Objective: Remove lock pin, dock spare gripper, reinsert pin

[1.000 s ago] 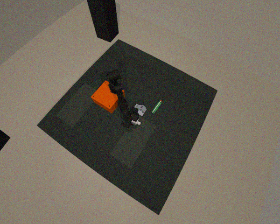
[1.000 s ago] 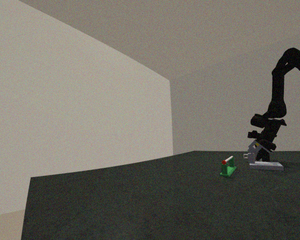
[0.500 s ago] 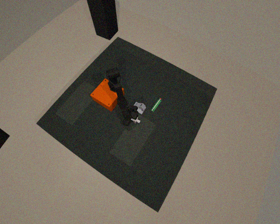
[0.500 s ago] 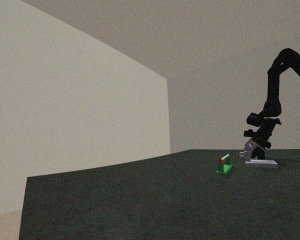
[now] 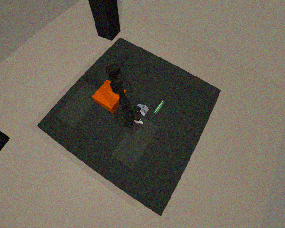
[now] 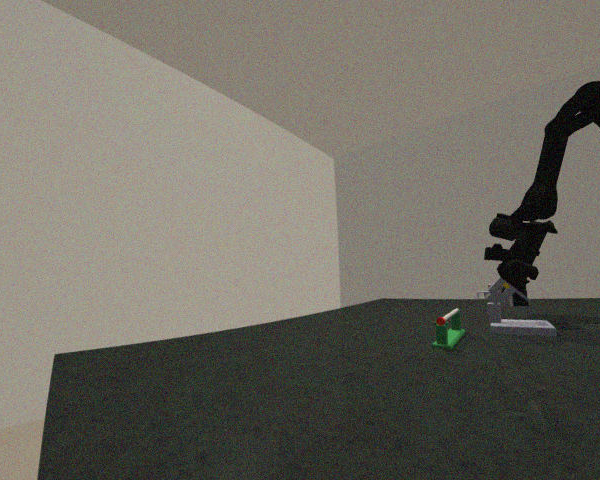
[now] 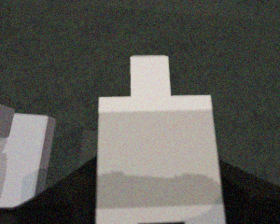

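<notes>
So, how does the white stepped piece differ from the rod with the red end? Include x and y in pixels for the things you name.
The white stepped piece (image 5: 140,122) (image 6: 482,295) (image 7: 154,149) is blocky with a narrower stub; the rod (image 5: 159,106) (image 6: 450,315) is slim and rounded. The piece is gripped, while the rod lies on a green stand (image 5: 156,112) (image 6: 454,338). Both are mostly white.

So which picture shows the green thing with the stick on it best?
The exterior view: the green stand shows its base, its uprights and the white stick with a red end lying across. The top view shows it small, from above. The wrist view doesn't show it.
</notes>
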